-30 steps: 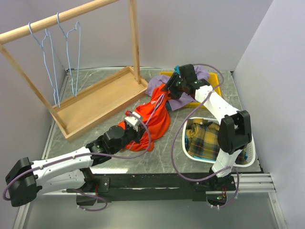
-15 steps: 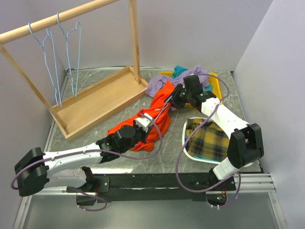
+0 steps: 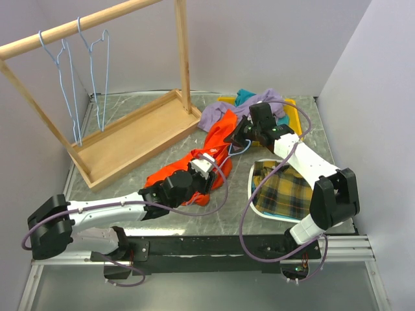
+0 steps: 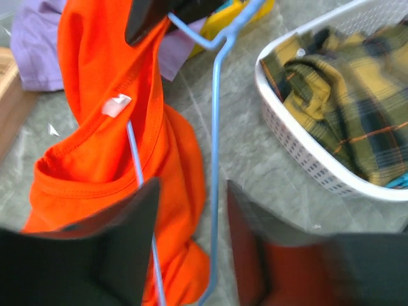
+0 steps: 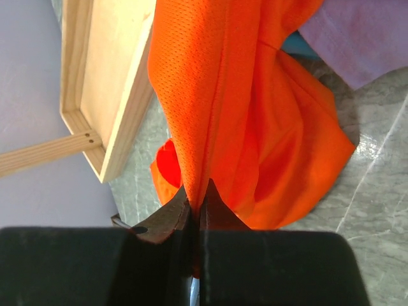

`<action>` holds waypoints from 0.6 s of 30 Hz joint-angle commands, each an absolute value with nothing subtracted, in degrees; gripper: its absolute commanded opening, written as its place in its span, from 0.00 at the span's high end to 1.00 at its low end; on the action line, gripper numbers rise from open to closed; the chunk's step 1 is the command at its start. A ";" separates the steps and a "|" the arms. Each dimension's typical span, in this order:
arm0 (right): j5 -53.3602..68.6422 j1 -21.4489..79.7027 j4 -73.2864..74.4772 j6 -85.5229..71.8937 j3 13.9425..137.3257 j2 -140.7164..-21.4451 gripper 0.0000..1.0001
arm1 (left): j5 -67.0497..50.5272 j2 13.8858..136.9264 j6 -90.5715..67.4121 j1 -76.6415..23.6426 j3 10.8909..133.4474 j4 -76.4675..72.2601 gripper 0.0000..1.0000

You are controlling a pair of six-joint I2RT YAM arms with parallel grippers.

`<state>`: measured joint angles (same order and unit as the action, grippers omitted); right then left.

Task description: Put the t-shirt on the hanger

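The orange t-shirt (image 3: 217,139) stretches in a bunched band across the table between my two grippers. My right gripper (image 3: 238,135) holds its upper end, jaws shut on a fold of the cloth (image 5: 196,201). In the left wrist view the shirt's neck opening (image 4: 83,172) faces up, with a white label inside. The light-blue wire hanger (image 4: 215,127) lies partly inside the shirt, one wire running through the neck and its hook pointing towards the right gripper. My left gripper (image 4: 191,210) is open at the shirt's lower end (image 3: 206,170), its fingers either side of the hanger's bare wire.
A wooden rack (image 3: 130,136) with a tray base stands at the back left, two more blue hangers (image 3: 97,65) on its rail. A white basket (image 3: 342,210) of yellow plaid cloth sits right. A lavender garment (image 3: 217,115) and a yellow tray (image 3: 293,110) lie behind the shirt.
My left gripper has opened, letting go of what it held. My right gripper has closed on the shirt's fold after moving nearer. The shirt is now drawn out longer.
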<state>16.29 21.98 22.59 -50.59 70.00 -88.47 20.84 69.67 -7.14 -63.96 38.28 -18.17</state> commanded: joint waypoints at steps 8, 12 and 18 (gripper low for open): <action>17.58 22.32 19.87 -47.81 68.91 -83.68 1.00 | 32.75 50.20 -42.82 -63.72 37.70 2.43 0.25; 17.58 22.24 19.42 -47.64 68.47 -80.95 1.00 | 28.17 54.20 -49.48 -55.92 42.78 14.13 0.28; 13.54 22.33 21.09 -46.49 68.91 -75.25 1.00 | 18.81 66.42 -47.29 -46.15 50.26 16.78 0.35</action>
